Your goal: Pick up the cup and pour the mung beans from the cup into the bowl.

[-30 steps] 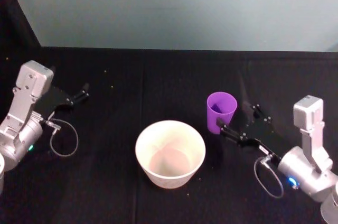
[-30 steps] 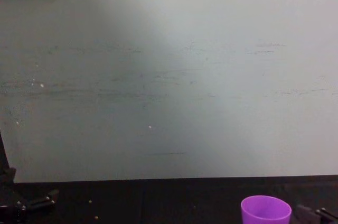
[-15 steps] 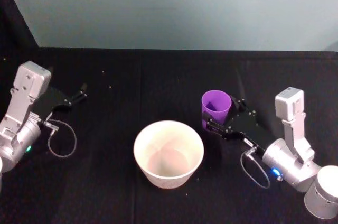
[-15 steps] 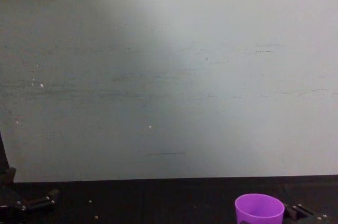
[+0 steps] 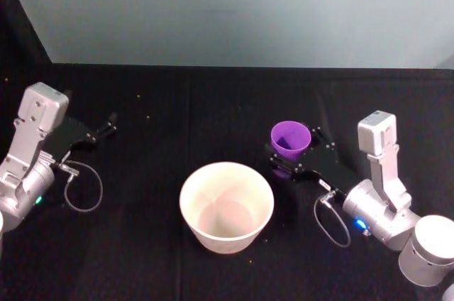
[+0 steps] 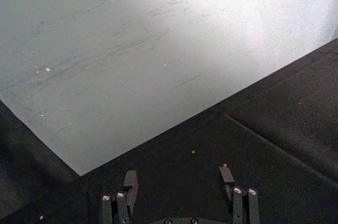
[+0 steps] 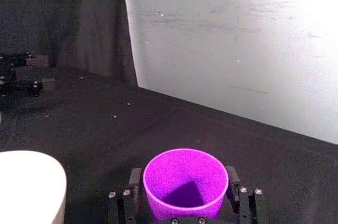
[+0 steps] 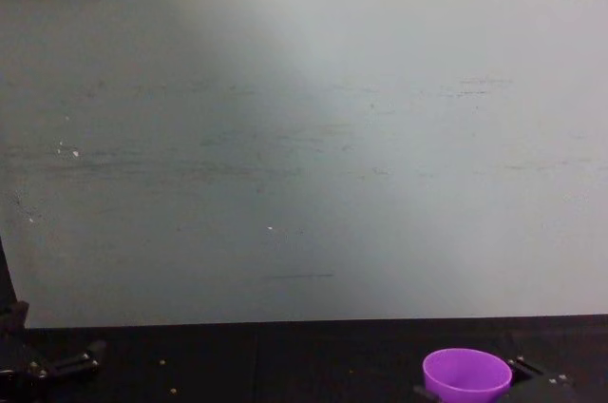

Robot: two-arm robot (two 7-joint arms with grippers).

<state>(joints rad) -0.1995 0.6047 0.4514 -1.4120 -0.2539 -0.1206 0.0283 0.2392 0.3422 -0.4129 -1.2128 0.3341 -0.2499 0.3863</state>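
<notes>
Right hand (image 5: 294,150) sat around the cup (image 5: 291,138), fingers (image 7: 134,182) spread wide, one on each side right at the cup's wall. They weren't squeezing it. Cup was upright, at about 2 o'clock of the white bowl (image 5: 228,238), near it but not touching. Cup contents weren't readable. Bowl sat on the black surface (image 5: 177,102). Left hand (image 5: 108,126) was parked at about 10 o'clock of the bowl, well apart from it, fingers wide, holding nothing.
</notes>
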